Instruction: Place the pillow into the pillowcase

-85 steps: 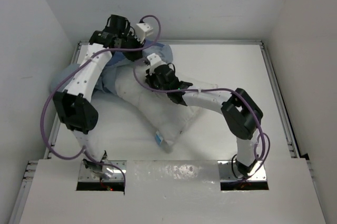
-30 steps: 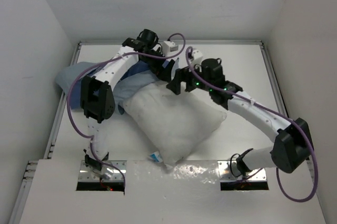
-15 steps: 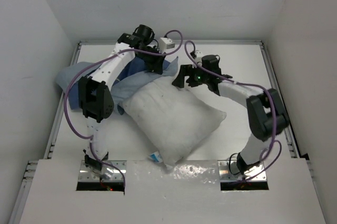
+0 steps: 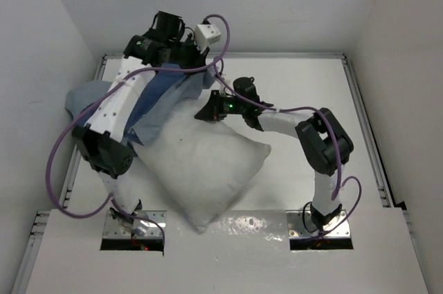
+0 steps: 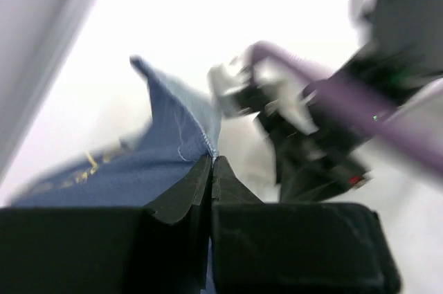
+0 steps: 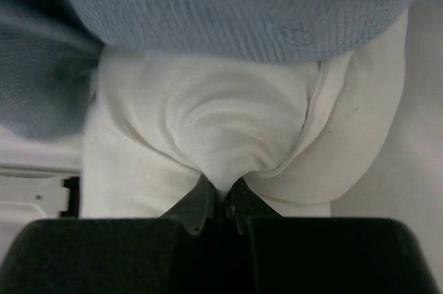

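The left wrist view is blurred by motion. Beyond the left gripper [image 5: 212,169], the right arm [image 5: 325,114] shows only as dark smears crossed by a purple cable [image 5: 360,97]. The left fingers [image 5: 187,194] are pressed together on a hemmed edge of the pillowcase [image 5: 169,149], held up over the far left part of the table [image 4: 304,86]. From above, the left arm [image 4: 114,104] covers much of the blue cloth, whose paler inside reaches towards the table's left edge.

The right gripper [image 6: 220,197] has its fingers closed on a bunched pinch of the pillow [image 6: 208,121], with the pillowcase draped just over it. Seen from above, this grip is at the pillow's far corner, near the middle of the table. The pillow lies slantwise, its near corner reaching the near edge between the two arm bases. The right half of the table lies open up to its rail [image 4: 363,121]. Pale yellowish marks on the dark cloth are too smeared to read.
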